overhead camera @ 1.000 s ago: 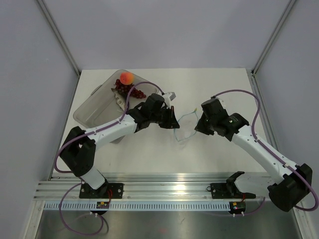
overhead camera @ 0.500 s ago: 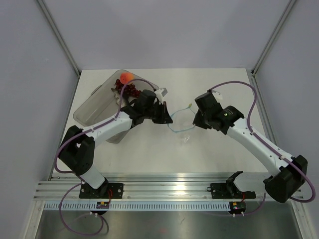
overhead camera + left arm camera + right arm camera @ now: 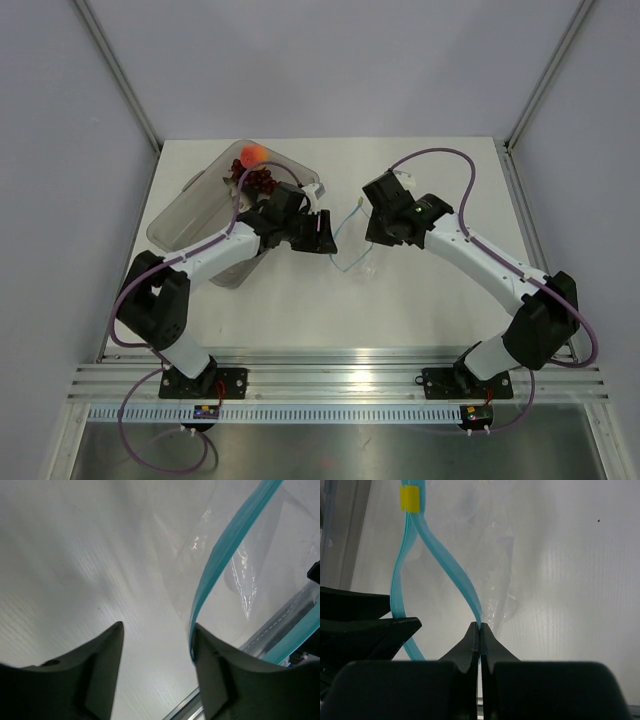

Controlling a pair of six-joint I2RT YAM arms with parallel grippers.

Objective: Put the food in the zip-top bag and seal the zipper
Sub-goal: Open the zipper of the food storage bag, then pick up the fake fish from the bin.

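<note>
- From above: a small round orange-red peach-like fruit (image 3: 252, 154) and a bunch of dark red-purple grapes (image 3: 262, 180) lie in a translucent grey rectangular tray (image 3: 185, 220). A clear crinkly zip-top bag (image 3: 352, 245) sits between the left gripper (image 3: 327, 235) and the right gripper (image 3: 370, 232).
- Left wrist: jaws apart, the thin blue-teal zipper strip (image 3: 225, 555) brushing one finger.
- Right wrist: jaws pinched tight on that strip.

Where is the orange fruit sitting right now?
In the top view, the orange fruit lies at the far end of the grey tray, on the left side, just behind the grapes.
</note>
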